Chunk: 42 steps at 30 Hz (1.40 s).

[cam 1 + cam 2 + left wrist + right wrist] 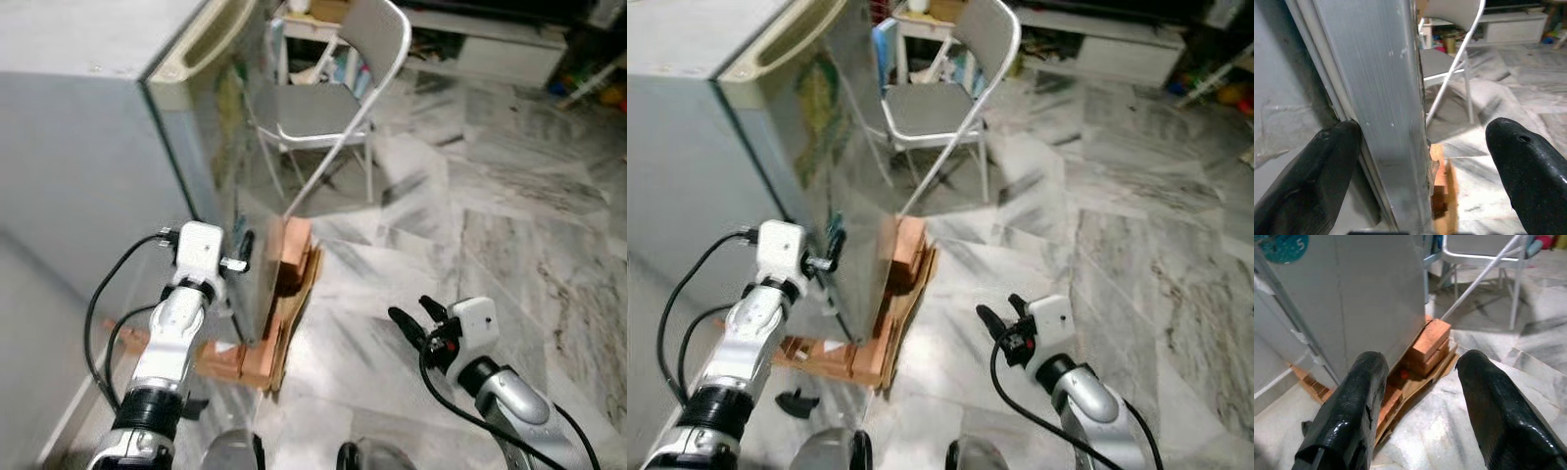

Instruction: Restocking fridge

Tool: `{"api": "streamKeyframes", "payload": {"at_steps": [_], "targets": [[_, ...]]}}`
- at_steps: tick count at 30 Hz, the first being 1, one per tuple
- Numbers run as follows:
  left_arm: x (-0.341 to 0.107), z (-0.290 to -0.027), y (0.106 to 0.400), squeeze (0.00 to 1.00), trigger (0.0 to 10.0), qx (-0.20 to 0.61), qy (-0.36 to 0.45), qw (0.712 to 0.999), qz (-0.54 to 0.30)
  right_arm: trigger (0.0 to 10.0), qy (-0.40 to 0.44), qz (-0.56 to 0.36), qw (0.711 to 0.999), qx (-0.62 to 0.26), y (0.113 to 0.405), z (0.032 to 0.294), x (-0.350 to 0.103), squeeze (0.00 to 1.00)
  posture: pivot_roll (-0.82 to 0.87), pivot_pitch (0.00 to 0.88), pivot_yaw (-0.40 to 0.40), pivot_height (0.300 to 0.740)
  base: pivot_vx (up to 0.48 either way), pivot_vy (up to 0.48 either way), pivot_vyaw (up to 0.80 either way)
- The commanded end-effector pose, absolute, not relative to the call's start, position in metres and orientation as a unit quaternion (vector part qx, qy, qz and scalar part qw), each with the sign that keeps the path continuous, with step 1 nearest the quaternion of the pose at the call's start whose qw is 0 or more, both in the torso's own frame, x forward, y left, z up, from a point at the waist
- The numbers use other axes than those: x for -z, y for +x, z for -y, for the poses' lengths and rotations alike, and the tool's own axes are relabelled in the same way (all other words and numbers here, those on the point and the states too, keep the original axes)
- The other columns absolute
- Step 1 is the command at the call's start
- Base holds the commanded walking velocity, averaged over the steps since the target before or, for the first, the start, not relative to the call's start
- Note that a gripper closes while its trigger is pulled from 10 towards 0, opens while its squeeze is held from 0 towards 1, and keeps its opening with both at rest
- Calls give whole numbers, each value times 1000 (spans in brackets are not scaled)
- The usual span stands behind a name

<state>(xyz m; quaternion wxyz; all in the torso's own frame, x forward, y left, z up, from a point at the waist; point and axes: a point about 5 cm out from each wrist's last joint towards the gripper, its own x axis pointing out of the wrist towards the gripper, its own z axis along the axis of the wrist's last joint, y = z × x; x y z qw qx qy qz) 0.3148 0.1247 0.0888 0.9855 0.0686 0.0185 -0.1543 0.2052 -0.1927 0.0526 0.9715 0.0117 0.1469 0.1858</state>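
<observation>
Your left pincer (1420, 161) is spread wide around the free edge of the fridge door (1386, 98), one finger (1308, 171) on each side of the metal, neither visibly pressing it. The fridge (88, 166) stands directly ahead of that pincer, raised on bricks (289, 255) and cardboard. Your right pincer (1420, 401) hangs low over the marble floor (470, 225), fingers apart and empty, pointing at those bricks. Beyond the door edge stands a grey folding chair (323, 108).
</observation>
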Motion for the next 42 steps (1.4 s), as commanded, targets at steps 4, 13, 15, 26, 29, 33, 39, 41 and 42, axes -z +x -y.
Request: {"api": "streamKeyframes", "payload": {"at_steps": [4,13,15,26,29,33,39,41,42], "targets": [[-166,-22,296,0,10000,407,-4,908,101,10000,9,-147,971,-190,200,193,-51,0,-41,51,-15,740,0,0,0],[-153,-62,307,0,10000,322,13,942,89,10000,19,-144,974,-174,196,191,-48,0,-26,63,-1,740,0,0,0],[-155,-90,313,0,10000,266,22,960,83,10000,23,-142,973,-180,198,190,-48,0,-14,63,-3,740,0,0,0],[-118,-124,293,0,10000,203,65,977,23,10000,-1,-110,981,-162,205,189,-57,0,15,59,-3,740,0,-23,0],[-112,-120,281,0,10000,208,76,975,17,10000,-22,-81,984,-159,212,186,-68,0,19,66,4,740,89,-391,0],[-104,-123,268,0,10000,190,62,980,2,10000,-11,-59,987,-149,221,182,-77,0,23,82,16,740,302,-368,-200],[-92,-122,263,0,10000,190,62,980,-17,10000,-13,-49,989,-141,233,174,-76,0,31,73,-2,740,372,-297,-800],[-92,-121,266,0,10000,192,65,979,-15,10000,-12,-48,989,-138,235,173,-75,0,32,70,-4,740,405,-251,-800],[-93,-120,267,0,10000,193,66,979,-15,10000,-11,-48,989,-137,236,172,-75,0,34,60,-7,740,405,-251,-800]]}}
